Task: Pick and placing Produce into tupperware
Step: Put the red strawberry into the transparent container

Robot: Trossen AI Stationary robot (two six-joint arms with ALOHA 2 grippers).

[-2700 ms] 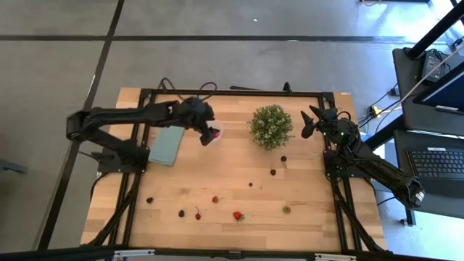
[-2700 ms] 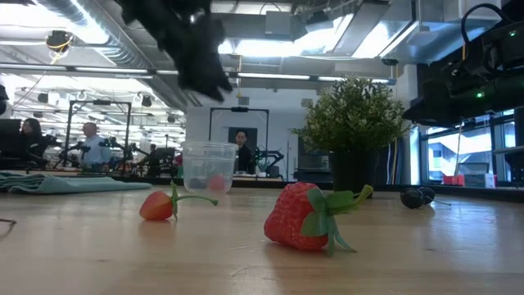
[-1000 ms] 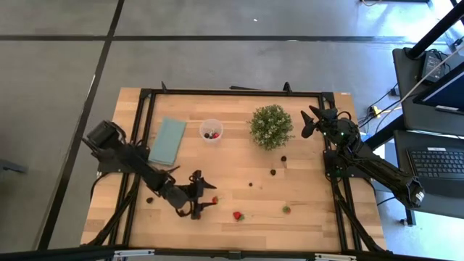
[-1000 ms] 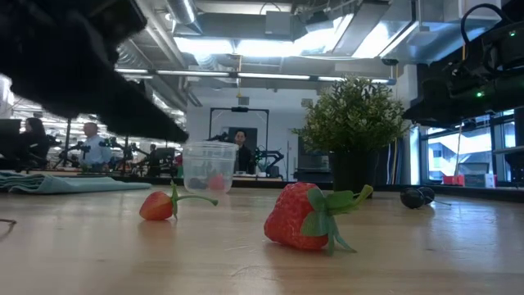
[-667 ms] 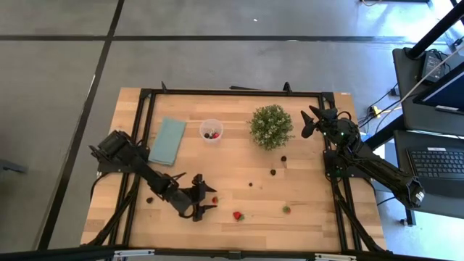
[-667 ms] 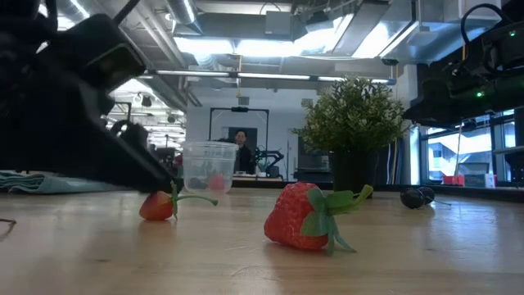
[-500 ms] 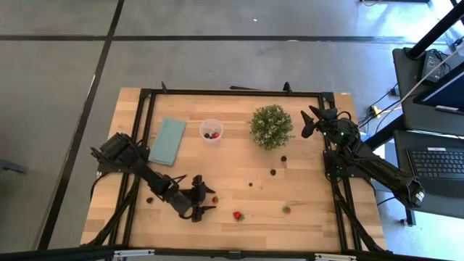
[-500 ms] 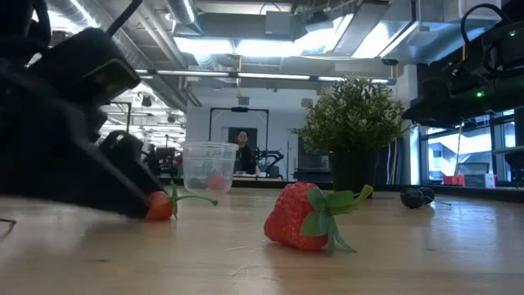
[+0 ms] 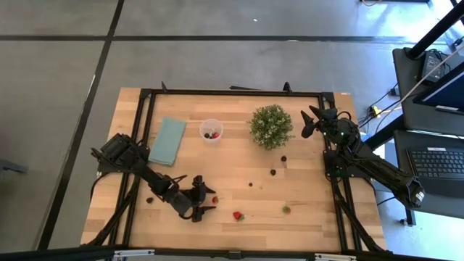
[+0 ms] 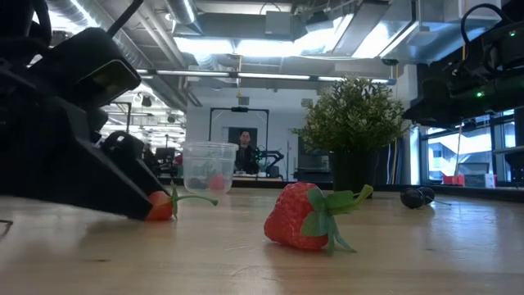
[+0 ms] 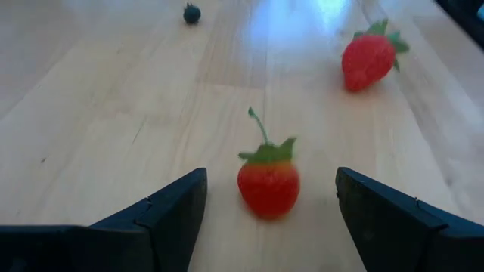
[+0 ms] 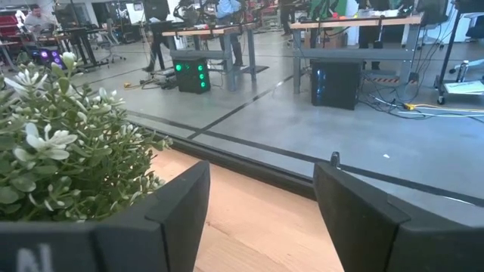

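You are in the reach-and-grasp step for one more piece of produce: your left gripper (image 9: pixel 205 201) is low over the near part of the bench (image 9: pixel 304 174), released, with its jaws spread on either side of a small red strawberry (image 11: pixel 268 181) that lies on the wood between them, untouched as far as the left wrist view shows. In the low view the dark gripper body sits right against that same berry, whose green stem points away toward the tupperware (image 10: pixel 208 167). The tupperware stands well apart, toward the far side of the bench between the flat teal rectangle (image 9: pixel 167 141) and the bushy green plant (image 9: pixel 271 126), and it already holds a few pieces, red and dark. More produce is scattered on the bench: a larger strawberry (image 9: pixel 236 215) just beyond the gripper, a greenish piece (image 9: pixel 286 209) further right, and several dark berries, two of them (image 9: pixel 278 165) near the plant. Your right gripper (image 9: pixel 313 122) waits at the far right edge beside the plant, its jaws apart and nothing in them. My reading is that the next move calls for you to settle the left gripper slightly so the fingers bracket the berry's body rather than its stem, clench gently, then lift clear and carry it across to the cup; the berry is small and rounded, so it could roll or squirt out if the jaws meet it off-centre
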